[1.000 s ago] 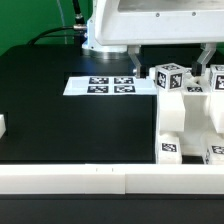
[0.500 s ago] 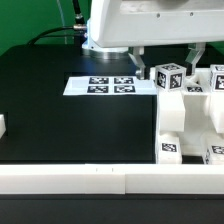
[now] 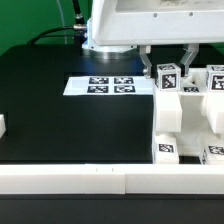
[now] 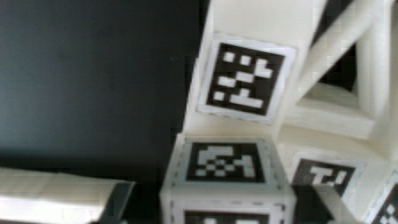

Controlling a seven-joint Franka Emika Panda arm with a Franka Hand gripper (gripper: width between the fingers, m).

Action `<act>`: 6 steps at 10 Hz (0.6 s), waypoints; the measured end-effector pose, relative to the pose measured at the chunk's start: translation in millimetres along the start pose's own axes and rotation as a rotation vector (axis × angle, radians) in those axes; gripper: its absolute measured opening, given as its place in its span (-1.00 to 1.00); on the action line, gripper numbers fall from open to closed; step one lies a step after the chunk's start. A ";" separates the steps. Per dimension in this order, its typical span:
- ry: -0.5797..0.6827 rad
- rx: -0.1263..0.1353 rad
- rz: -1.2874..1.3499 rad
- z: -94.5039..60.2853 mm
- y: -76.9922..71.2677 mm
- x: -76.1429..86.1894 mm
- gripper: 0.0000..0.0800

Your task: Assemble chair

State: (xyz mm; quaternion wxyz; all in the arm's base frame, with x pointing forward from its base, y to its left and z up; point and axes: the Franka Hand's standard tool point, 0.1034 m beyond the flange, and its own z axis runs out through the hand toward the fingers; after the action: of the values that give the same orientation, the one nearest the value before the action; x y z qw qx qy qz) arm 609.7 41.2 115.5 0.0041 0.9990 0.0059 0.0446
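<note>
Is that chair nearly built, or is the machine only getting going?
Partly built, it seems. On the exterior view's right, several chunky white chair parts already stand joined as one blocky piece. In hand: the pincer straddles the tagged block on top; whether it grips is unclear. Left: one loose white part lies apart at the table's left edge. The marker board is no chair part.

Black tabletop with a green backdrop.

The matte black tabletop (image 3: 70, 120) is evenly lit, with a white rail (image 3: 60, 181) along its near edge. The marker board (image 3: 108, 85) lies flat near the far edge. Behind it hangs a green wall (image 3: 30, 20), crossed by dark cables (image 3: 62, 28).
</note>
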 end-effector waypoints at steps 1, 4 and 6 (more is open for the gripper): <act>0.001 0.006 0.148 -0.2 -1.1 0.2 -0.29; 0.001 0.016 0.447 -0.3 -1.8 0.4 -0.28; -0.008 0.035 0.666 -0.2 -1.8 0.1 -0.28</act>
State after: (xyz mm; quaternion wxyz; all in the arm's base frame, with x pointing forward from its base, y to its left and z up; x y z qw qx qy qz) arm 609.8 43.0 115.8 -0.0280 0.9460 -0.3204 0.0395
